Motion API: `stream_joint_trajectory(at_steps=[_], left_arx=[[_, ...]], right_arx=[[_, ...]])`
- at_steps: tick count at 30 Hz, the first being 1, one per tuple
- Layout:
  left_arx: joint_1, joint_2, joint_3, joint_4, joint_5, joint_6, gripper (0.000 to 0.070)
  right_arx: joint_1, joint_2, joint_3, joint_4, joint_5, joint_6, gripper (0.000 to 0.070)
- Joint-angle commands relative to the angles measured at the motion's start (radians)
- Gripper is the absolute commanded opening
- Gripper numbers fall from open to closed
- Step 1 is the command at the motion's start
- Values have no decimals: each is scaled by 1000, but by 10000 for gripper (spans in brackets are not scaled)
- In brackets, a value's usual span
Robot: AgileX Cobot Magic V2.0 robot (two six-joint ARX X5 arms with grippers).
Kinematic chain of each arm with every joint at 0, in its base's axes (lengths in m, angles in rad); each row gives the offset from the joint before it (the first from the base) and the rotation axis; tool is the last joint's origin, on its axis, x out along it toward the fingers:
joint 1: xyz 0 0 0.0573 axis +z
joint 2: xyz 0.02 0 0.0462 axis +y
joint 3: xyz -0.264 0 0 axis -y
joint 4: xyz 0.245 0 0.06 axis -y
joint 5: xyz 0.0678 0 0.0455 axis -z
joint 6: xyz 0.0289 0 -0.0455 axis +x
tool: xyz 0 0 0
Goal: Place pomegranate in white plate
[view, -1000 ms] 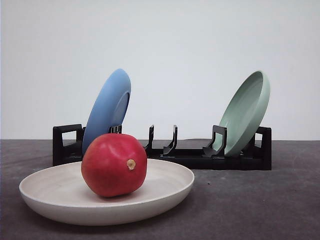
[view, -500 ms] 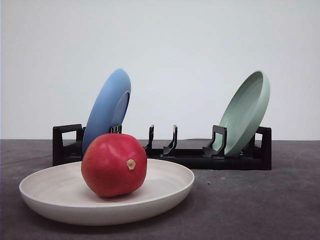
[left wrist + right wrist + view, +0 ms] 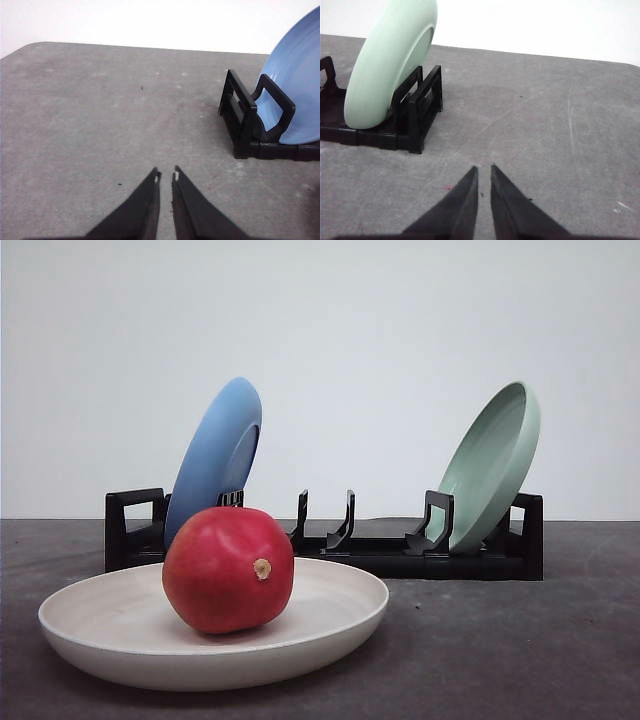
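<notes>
**Pomegranate resting in the white plate, both grippers clenched and empty**

The left gripper [image 3: 166, 176] is being held low over bare grey counter [image 3: 100, 115], its fingers drawn together to a thin slit with nothing between them. Just beyond it, the end of a black dish rack [image 3: 250, 125] is being seen, with a blue plate [image 3: 295, 90] leaning in its end slot. The right gripper [image 3: 483, 170] is likewise being kept clenched and empty above the counter, near the rack's other end, where a pale green plate [image 3: 390, 65] is being propped upright. In the front view, the pomegranate [image 3: 228, 569] is resting inside the white plate [image 3: 90, 625], its tan nub turned toward the camera. The plate is lying flat near the counter's front edge, ahead of the rack.
</notes>
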Motion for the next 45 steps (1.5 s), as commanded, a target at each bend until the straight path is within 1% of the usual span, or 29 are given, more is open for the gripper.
stream_joint_trajectory(at_steps=[1, 45], left_arx=[[2, -1, -11, 0, -3, 4, 27], [2, -1, -11, 0, -3, 4, 27]], right_arx=[[-1, 0, -5, 13, 1, -4, 41], [-1, 0, -5, 13, 1, -4, 41]])
